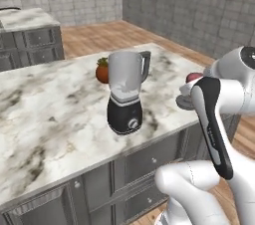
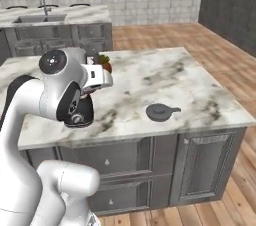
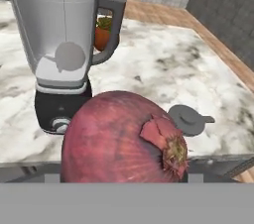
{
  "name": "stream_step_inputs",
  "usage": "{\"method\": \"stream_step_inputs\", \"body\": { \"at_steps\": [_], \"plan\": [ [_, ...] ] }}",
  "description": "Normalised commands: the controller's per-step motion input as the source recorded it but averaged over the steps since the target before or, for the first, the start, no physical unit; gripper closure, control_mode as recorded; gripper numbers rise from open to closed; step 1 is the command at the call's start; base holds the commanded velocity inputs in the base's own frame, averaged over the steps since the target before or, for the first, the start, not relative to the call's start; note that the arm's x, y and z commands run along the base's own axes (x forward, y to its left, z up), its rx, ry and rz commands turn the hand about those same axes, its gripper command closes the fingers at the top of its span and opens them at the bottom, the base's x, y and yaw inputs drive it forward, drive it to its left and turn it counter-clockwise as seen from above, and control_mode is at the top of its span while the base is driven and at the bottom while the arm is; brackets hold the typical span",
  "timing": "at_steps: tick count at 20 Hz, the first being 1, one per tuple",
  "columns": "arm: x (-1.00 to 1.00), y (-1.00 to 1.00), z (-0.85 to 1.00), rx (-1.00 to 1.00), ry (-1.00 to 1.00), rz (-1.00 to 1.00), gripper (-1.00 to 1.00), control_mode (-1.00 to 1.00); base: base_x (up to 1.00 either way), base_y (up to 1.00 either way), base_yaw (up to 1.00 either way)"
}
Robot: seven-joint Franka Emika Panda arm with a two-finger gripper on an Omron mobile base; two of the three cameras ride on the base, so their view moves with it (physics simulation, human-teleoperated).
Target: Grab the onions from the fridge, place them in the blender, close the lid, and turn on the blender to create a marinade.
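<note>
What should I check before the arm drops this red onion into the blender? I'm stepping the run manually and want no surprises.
1. Red onion in the gripper: ok, it sits right at the hand camera, jaws spread wide around it.
2. Blender jug mouth open: ok, no cover on it.
3. Lid out of the way: ok, lying on the counter apart from the blender.
4. Jug upright on its base: ok.
5. Onion above the jug mouth: not ok, it is off to the side.
6. Second onion already inside the jug: cannot tell.

Even, soft, shadowless rendered light
</note>
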Motion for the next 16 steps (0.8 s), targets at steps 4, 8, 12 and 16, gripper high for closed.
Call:
{"method": "stream_step_inputs", "body": {
  "at_steps": [4, 8, 12, 16],
  "plan": [
    [0.0, 0.0, 0.0, 0.0, 0.0, 0.0, 1.0, 1.0, 0.29, -0.66, 0.31],
    [0.0, 0.0, 0.0, 0.0, 0.0, 0.0, 1.0, 1.0, 0.39, -0.25, 0.43],
    [0.0, 0.0, 0.0, 0.0, 0.0, 0.0, 1.0, 1.0, 0.44, -0.11, 0.5],
    [0.0, 0.0, 0.0, 0.0, 0.0, 0.0, 1.0, 1.0, 0.4, -0.18, 0.5]
  ]
}}
